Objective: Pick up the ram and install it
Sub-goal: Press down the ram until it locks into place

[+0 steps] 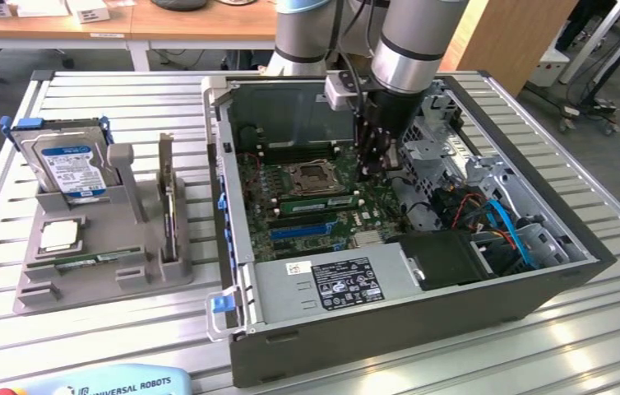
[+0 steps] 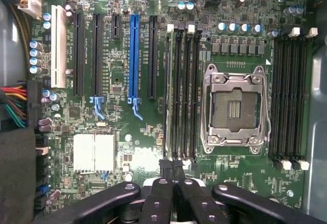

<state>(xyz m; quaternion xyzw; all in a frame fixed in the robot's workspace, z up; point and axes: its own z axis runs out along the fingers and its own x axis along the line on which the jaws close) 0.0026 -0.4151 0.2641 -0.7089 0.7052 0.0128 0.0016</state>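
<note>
Your jaws are closed tight, the fingertips [image 2: 166,169] pressed together, and nothing is pinched between them. They sit at one end of the slot bank [image 2: 181,96] just beside the socket [image 2: 234,109]. The ram [image 1: 326,202] shows in the exterior view as a green stick standing in that bank, close under the arm [image 1: 404,49].

Room is tight. The arm drops inside the case [image 1: 398,329], with the drive cage [image 1: 441,152] close on the exterior view's right. Cables [image 1: 507,226] crowd the corner beyond it. Outside, the holder [image 1: 102,271] stands near the case on the exterior view's left, with open tabletop [image 1: 90,337] around it.

Count:
- two banks of four memory slots
- one empty socket
- one blue slot [image 2: 134,55]
- one white slot [image 2: 59,45]
- one hard drive [image 1: 69,164]
- one CPU chip [image 1: 60,236]
</note>
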